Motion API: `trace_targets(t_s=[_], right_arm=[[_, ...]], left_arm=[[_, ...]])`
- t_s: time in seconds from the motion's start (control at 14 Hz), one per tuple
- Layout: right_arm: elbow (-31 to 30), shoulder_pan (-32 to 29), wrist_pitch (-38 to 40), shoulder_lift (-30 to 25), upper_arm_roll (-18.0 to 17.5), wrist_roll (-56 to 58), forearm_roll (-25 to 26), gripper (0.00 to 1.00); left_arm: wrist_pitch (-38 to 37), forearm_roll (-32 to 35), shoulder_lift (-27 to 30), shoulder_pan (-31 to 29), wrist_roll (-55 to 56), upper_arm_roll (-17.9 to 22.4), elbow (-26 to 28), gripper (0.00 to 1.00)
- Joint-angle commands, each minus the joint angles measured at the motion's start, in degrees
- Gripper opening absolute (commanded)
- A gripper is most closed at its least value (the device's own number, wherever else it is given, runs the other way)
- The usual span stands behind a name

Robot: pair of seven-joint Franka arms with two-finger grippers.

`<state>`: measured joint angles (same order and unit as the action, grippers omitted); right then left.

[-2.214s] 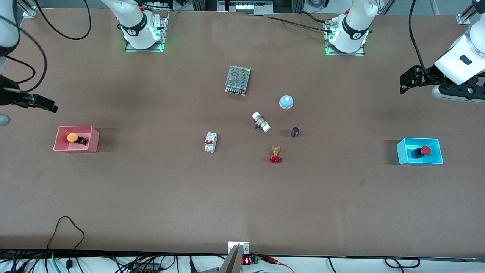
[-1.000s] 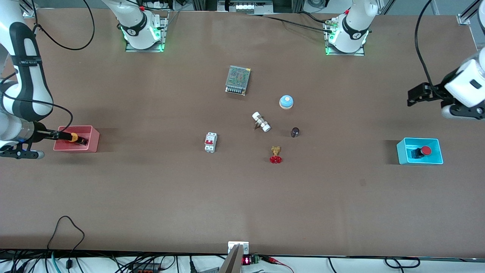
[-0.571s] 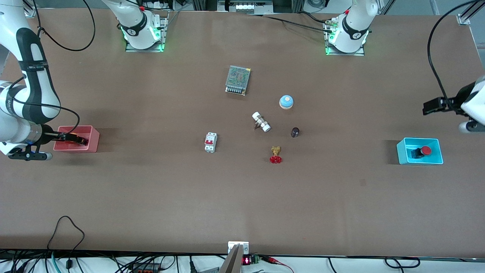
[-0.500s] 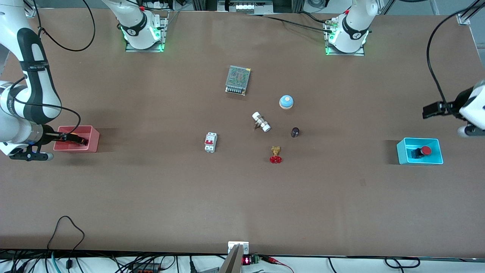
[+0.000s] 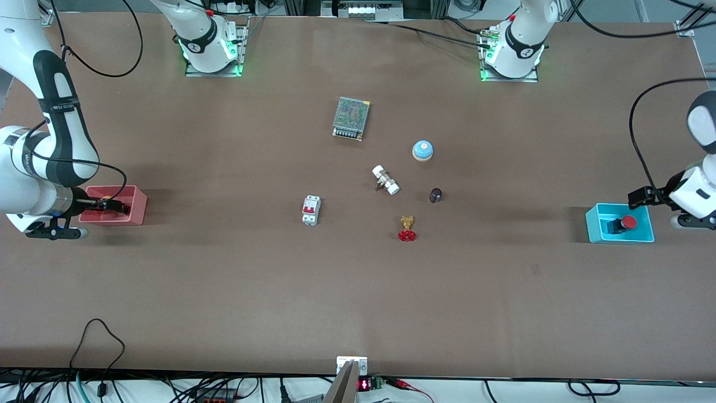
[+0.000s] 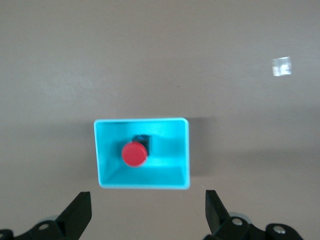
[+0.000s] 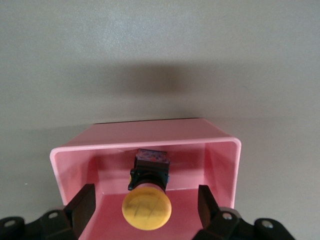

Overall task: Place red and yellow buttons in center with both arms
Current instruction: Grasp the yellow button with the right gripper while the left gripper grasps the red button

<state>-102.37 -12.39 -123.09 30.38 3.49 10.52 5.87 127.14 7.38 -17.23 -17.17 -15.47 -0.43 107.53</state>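
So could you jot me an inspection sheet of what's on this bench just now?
Surface: brown tabletop.
Job's things: yellow button in pink bin; red button in light-blue bin.
Clutter: power supply, blue bell, white fitting, dark cap, breaker, red-handled valve.
Grippers: right gripper inside pink bin, fingers either side of yellow button; left gripper open over light-blue bin.
Cables: black loop at table's near edge.
Surroundings: two robot arm bases and equipment at far edge; cables past near edge.

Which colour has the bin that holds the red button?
Light blue bin; the red button lies inside. The left wrist view shows it best.
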Motion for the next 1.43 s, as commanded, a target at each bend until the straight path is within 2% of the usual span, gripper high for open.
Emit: trace_targets(t_s=[0.0,0.57,0.71,1.07,1.36], right_arm=[[-0.9,-0.09,-0.31,-0.59,-0.15,0.82,0.98,0.88],[-0.9,-0.09,0.13,0.2,-0.15,0.82,0.98,0.86],[-0.9,0.0,0.21,0.29,-0.15,0.82,0.98,0.83],[-0.81,-0.08,0.13,0.64,-0.15,0.82,0.98,0.69],[-0.9,-0.09,0.21,0.64,-0.15,2.13,0.98,0.59]], left_arm=[[5.64,0.88,-4.46,-2.86,-2.81,-0.97,-0.13,1.0],[13.56,0.71,-11.41,-5.32,-6.07,-1.77,0.31,1.0],[13.83,0.71,-12.21,-5.41,-6.15,-1.85,0.57,0.96],[15.77,0.71,-13.53,-5.5,-6.24,-1.85,1.45,0.82],[16.29,0.71,-14.14,-6.38,-6.51,-1.85,1.71,0.76]])
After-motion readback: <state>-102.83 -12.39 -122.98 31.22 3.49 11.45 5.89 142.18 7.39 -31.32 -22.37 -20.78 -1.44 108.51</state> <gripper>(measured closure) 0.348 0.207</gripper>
